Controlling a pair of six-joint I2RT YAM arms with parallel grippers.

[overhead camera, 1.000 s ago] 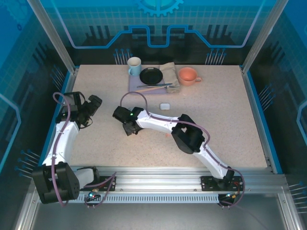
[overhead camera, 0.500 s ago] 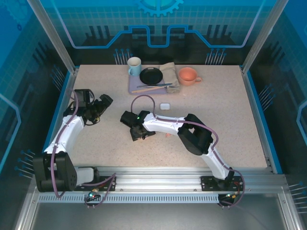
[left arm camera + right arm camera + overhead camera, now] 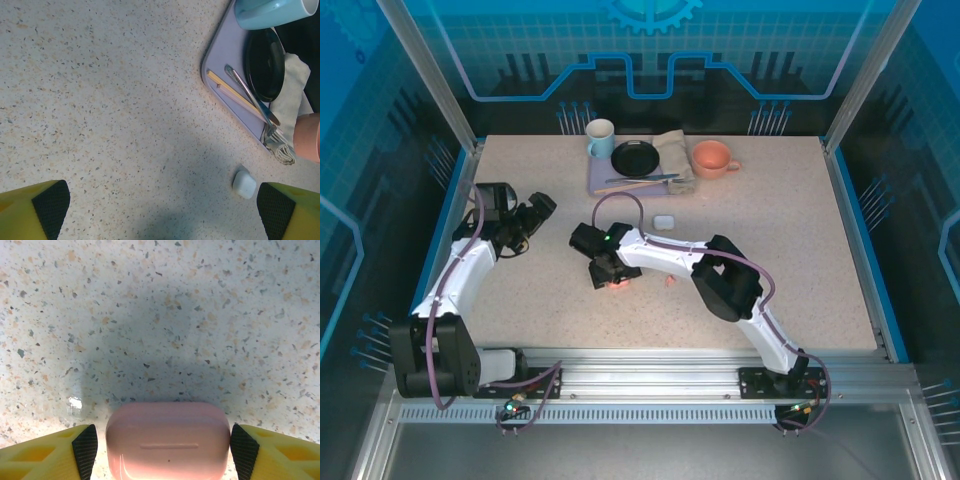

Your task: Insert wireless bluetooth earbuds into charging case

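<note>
- Top view: the left gripper hangs over the table's left side. Its fingers are spread wide and hold nothing.
- The right gripper is low near the table's middle, slightly toward the near edge, over the pink case.
- The white case lies closer to the far edge, just in front of the tray, which carries a plate. An orange mug stands right of the tray.
- A pink speck lies right of the pink case (too small to identify).
- Left wrist: the fingers sit in both bottom corners with bare table between them. The white case lies near one of them.
- Right wrist: the pink case, lid shut, rests on the table between the fingers. One pad is at its edge, and a sliver of table shows before the other, so nothing is clamped.
</note>
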